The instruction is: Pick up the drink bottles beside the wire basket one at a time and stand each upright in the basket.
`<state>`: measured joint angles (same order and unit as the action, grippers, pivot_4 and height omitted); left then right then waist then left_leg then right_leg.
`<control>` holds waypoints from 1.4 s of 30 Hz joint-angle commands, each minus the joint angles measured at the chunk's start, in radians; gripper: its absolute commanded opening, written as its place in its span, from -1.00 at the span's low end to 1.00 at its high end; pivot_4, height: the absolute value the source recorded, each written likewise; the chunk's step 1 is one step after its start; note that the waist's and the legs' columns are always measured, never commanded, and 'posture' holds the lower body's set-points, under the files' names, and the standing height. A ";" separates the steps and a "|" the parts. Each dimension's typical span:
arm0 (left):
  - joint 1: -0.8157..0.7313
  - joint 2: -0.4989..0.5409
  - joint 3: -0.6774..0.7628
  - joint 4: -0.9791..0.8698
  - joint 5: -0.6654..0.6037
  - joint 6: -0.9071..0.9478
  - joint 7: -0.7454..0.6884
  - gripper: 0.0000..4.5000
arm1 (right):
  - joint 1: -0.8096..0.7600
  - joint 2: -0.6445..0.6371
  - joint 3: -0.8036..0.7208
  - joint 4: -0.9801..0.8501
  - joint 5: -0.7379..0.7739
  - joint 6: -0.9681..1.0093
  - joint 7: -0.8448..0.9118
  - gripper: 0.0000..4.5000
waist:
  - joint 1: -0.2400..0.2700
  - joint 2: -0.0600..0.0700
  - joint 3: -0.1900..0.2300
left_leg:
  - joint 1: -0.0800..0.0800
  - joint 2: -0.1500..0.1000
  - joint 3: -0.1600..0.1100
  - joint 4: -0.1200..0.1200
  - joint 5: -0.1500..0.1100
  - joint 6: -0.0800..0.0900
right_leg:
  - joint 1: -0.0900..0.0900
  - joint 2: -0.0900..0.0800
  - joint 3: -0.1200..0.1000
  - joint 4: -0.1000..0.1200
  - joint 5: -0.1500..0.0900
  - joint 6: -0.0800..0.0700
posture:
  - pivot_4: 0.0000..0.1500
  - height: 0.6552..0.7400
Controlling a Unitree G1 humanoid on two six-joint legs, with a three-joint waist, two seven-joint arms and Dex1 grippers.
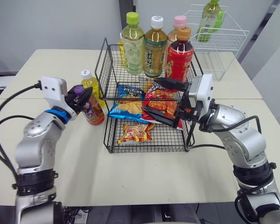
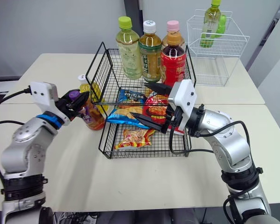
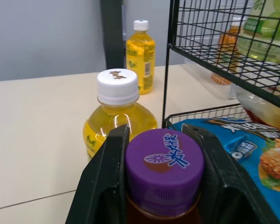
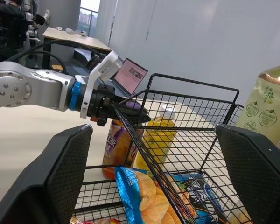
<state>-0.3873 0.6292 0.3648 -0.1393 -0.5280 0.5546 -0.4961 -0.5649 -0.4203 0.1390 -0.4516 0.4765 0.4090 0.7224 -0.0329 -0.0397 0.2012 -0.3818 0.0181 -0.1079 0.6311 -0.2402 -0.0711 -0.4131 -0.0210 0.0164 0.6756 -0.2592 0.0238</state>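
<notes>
A: How is the purple-capped plastic bottle of brown drink (image 1: 94,112) expected to handle?

B: It is seen to be full, so some weight is judged likely. The body is stiff but smooth and label-wrapped, so slipping is to be feared there. The ribbed cap is rigid, and hold is best taken at the cap and neck.

A: Where is it placed relative to the left gripper (image 1: 83,94)?

B: Its cap is clamped between the black fingers (image 3: 107,186), left of centre in the left eye view. The bottle is found just beside the left wall of the black wire basket (image 1: 113,88), with a white-capped yellow bottle (image 1: 88,83) close behind. Whether its base is lifted off the pale desk (image 1: 60,60) cannot be told.

A: And the right gripper (image 1: 149,95)?

B: It is held spread wide and empty at the basket's front, right of centre.
</notes>
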 commanded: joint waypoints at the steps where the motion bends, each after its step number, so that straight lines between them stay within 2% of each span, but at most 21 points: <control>1: -0.054 0.119 0.123 -0.103 -0.150 0.080 -0.089 -0.39 | -0.012 0.003 -0.024 -0.036 0.017 -0.018 0.007 1.00 | 0.000 0.000 0.000 | 0.000 0.000 0.000 0.000 0.000 0.000 | 0.000 0.000 0.000 0.000 0.000 0.000 | 1.00 1.00; 5: -0.131 0.265 0.169 -0.074 -0.272 0.223 -0.156 -0.39 | -0.016 0.006 -0.027 -0.026 0.010 -0.028 0.002 1.00 | 0.001 -0.001 0.001 | -0.001 0.000 0.000 -0.001 0.000 0.000 | -0.001 0.000 0.000 -0.001 0.000 0.000 | 1.00 1.00; 9: -0.332 0.411 0.146 0.007 -0.365 0.323 -0.235 -0.39 | -0.010 0.012 -0.040 -0.019 -0.009 -0.051 -0.020 1.00 | 0.003 -0.001 0.002 | -0.001 -0.001 -0.001 -0.001 0.000 0.000 | 0.000 0.000 -0.001 -0.002 0.000 0.001 | 1.00 1.00; 14: -0.698 0.440 0.008 0.158 -0.393 0.386 -0.306 -0.39 | 0.017 0.012 -0.058 -0.034 -0.046 -0.077 -0.059 1.00 | 0.004 -0.003 0.002 | -0.003 -0.001 -0.002 -0.001 0.000 0.000 | 0.000 0.000 -0.003 -0.003 0.000 0.001 | 1.00 1.00; 18: -0.944 0.370 -0.112 0.275 -0.366 0.394 -0.385 -0.39 | 0.046 0.013 -0.076 -0.067 -0.060 -0.073 -0.101 1.00 | 0.001 -0.002 0.002 | -0.001 -0.002 0.001 -0.001 0.000 0.000 | 0.000 -0.001 0.000 -0.001 -0.001 0.002 | 1.00 1.00; 21: -1.016 0.301 -0.198 0.332 -0.329 0.376 -0.470 -0.39 | 0.061 0.015 -0.090 -0.092 -0.079 -0.073 -0.140 1.00 | 0.000 -0.002 0.003 | -0.002 -0.002 -0.001 -0.001 0.000 0.000 | -0.001 -0.001 -0.001 -0.001 -0.001 0.002 | 1.00 1.00; 27: -0.982 0.161 -0.305 0.370 -0.236 0.277 -0.590 -0.39 | 0.090 0.023 -0.117 -0.157 -0.103 -0.054 -0.225 1.00 | -0.003 0.000 0.003 | -0.002 -0.002 0.001 -0.001 0.000 0.000 | -0.002 -0.001 0.001 0.001 -0.001 0.002 | 1.00 1.00; 32: -0.952 0.021 -0.363 0.418 -0.125 0.145 -0.585 -0.39 | 0.125 0.018 -0.126 -0.218 -0.131 -0.028 -0.287 1.00 | -0.002 -0.001 0.003 | -0.009 -0.002 0.001 0.000 0.001 -0.002 | -0.009 -0.001 0.001 0.003 0.001 -0.001 | 1.00 1.00; 42: -0.942 -0.108 -0.420 0.557 0.039 -0.044 -0.626 -0.39 | 0.162 -0.003 -0.147 -0.295 -0.153 0.025 -0.343 1.00 | -0.003 0.000 0.003 | -0.009 -0.003 0.001 0.000 0.001 -0.001 | -0.009 -0.001 0.001 0.003 0.001 -0.001 | 1.00 1.00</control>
<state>-1.3046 0.5298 -0.0673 0.4089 -0.5092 0.5486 -1.1148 -0.4023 -0.4169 0.0192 -0.6957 0.3301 0.4308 0.3924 -0.0354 -0.0400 0.2041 -0.3908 0.0155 -0.1071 0.6310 -0.2388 -0.0725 -0.4216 -0.0223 0.0174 0.6786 -0.2583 0.0228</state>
